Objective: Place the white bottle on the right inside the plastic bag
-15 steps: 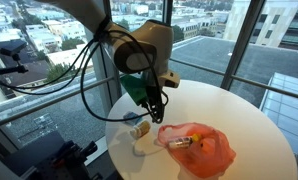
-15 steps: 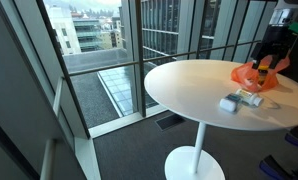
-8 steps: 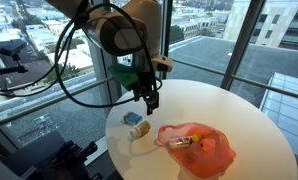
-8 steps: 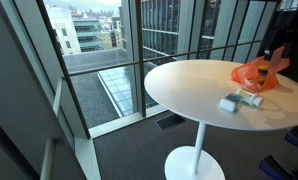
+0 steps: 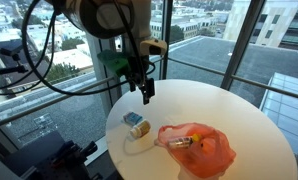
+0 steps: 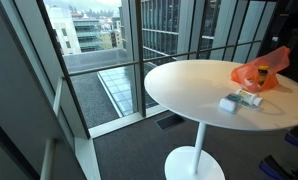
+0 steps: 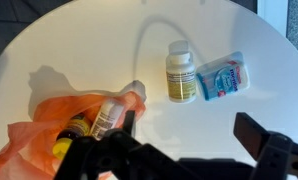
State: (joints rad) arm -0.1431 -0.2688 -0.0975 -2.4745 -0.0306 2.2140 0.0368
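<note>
A white bottle with a yellow label (image 7: 180, 72) lies on the round white table (image 7: 79, 40), next to a blue packet (image 7: 222, 77). It also shows in both exterior views (image 5: 142, 128) (image 6: 252, 97). The orange plastic bag (image 7: 44, 135) lies crumpled on the table, seen in both exterior views (image 5: 201, 150) (image 6: 259, 72). Another white bottle (image 7: 109, 115) lies partly inside its mouth. My gripper (image 7: 194, 130) is open and empty. It hangs well above the table (image 5: 146, 92), over the bare spot between the bag and the lying bottle.
The thin shadow of my cable curves across the table by the bottle. The blue packet (image 5: 133, 119) lies near the table's edge. The table stands by tall glass windows with a railing (image 6: 139, 60). The far half of the table (image 5: 229, 110) is bare.
My gripper has risen from just above the bag and items and moved up and away toward the window side. It stays open and empty. The objects have not moved.
</note>
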